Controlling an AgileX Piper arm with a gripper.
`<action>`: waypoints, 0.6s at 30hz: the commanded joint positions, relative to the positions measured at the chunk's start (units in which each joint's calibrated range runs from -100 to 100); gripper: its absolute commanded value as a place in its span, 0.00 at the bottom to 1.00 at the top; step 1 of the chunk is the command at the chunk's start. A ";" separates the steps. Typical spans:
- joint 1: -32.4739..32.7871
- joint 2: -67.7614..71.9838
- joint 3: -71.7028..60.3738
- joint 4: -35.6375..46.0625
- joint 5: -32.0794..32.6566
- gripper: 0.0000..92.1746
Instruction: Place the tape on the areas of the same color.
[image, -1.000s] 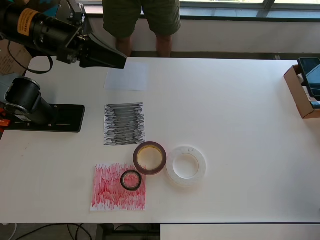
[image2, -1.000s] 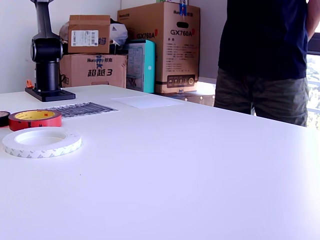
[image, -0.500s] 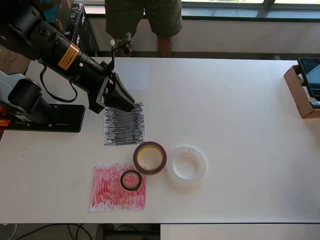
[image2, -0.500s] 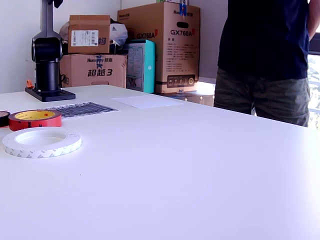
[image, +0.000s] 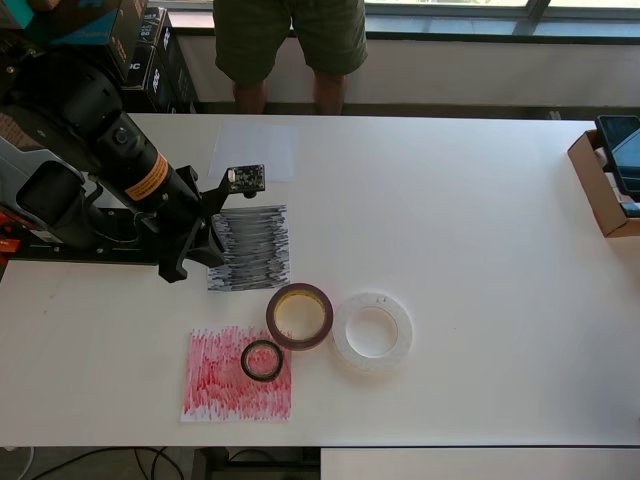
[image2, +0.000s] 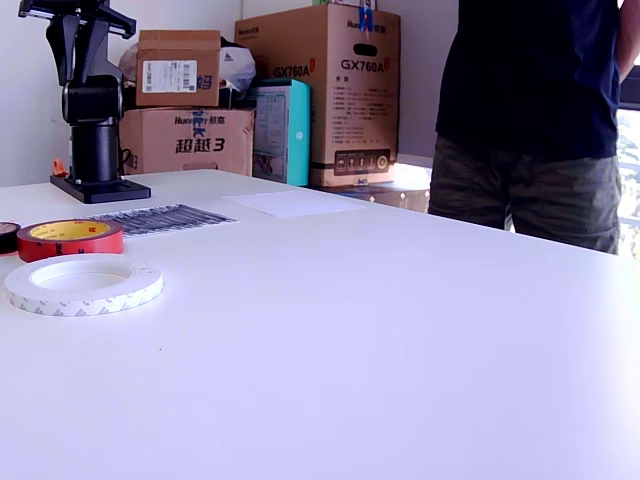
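Three rolls of tape lie near the table's front in the overhead view. The small black roll (image: 262, 360) rests on the right part of the red scribbled area (image: 225, 385). The maroon roll (image: 299, 316) lies on bare table just below the black scribbled area (image: 255, 245). The large white roll (image: 372, 332) sits to its right. The white area (image: 255, 152) lies at the far edge with nothing on it. My gripper (image: 192, 255) points down over the black area's left edge, holding nothing that shows. Its jaws are partly open.
The arm's base (image: 90, 235) is bolted at the overhead view's left. A cardboard box (image: 605, 185) sits at the right edge. A person (image: 288, 40) stands behind the far edge. Stacked cartons (image2: 320, 95) stand behind the table in the exterior view.
The arm has swung down from above the white area to the black area's left edge, and the wrist has turned downward. The three rolls have not moved.
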 joint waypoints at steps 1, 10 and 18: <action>-2.48 -0.40 -1.22 0.50 -0.33 0.21; -7.61 5.68 -5.49 -0.35 0.08 0.22; -9.42 16.44 -11.40 -0.52 -0.49 0.22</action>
